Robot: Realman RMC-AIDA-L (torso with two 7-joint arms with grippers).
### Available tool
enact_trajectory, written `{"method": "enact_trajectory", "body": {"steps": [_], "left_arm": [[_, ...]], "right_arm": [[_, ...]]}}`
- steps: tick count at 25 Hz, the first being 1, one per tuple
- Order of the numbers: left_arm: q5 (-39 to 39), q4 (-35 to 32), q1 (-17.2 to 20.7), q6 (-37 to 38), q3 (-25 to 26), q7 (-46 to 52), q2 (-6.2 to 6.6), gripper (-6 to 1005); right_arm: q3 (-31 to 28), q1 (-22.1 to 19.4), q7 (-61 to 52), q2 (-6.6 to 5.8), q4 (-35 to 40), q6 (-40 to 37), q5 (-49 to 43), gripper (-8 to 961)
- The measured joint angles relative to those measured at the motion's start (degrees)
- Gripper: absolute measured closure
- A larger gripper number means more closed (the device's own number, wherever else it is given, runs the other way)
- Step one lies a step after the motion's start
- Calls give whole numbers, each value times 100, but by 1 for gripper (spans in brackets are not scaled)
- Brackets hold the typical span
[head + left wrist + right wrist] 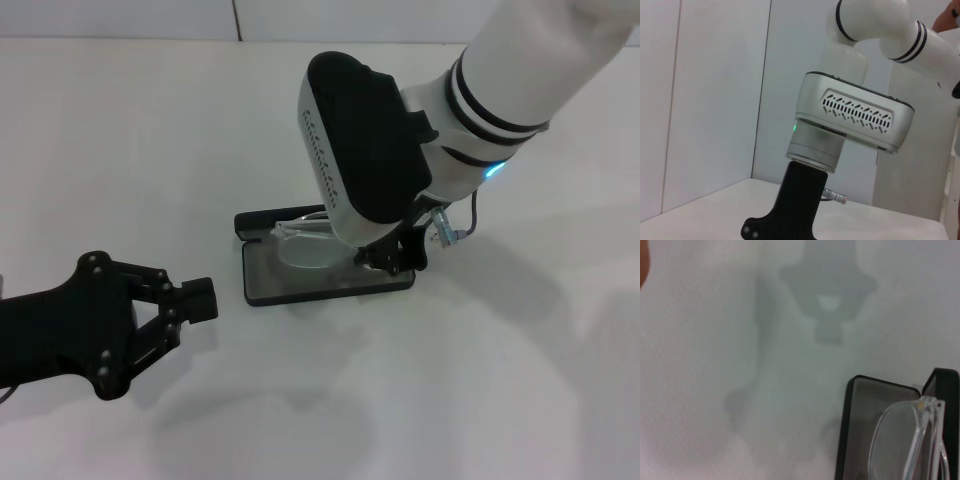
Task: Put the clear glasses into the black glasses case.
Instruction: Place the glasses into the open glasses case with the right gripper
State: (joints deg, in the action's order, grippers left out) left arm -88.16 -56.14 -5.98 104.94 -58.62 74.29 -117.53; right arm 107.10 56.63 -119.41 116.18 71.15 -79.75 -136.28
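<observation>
The black glasses case (300, 285) lies open in the middle of the table, grey lining up, with its lid (268, 221) folded back on the far side. The clear glasses (305, 245) are over the case's grey inside, lens towards its left end. My right gripper (388, 256) hangs low over the case's right end, shut on the glasses' arm side; the wrist hides most of its fingers. The right wrist view shows the case (860, 420) with the glasses (895, 440) tilted just above its lining. My left gripper (205, 298) rests shut at the lower left, apart from the case.
The white table (480, 400) carries nothing else that shows. A pale wall (120, 18) runs along its far edge. The left wrist view shows my right arm's white wrist housing (855, 115) and black gripper against the wall.
</observation>
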Motion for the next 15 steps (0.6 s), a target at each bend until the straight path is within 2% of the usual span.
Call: {"method": "enact_trajectory", "body": {"steps": [10,15], "left_arm": [[0,-3,-17,-25,0,15,-33,942],[0,25,-112,-50,8,16,-61,942]], "right_arm": [[73,-8,-39,0,-57,33,-88,857],[364,-45,-39,1,-59,289,-168,856]]}}
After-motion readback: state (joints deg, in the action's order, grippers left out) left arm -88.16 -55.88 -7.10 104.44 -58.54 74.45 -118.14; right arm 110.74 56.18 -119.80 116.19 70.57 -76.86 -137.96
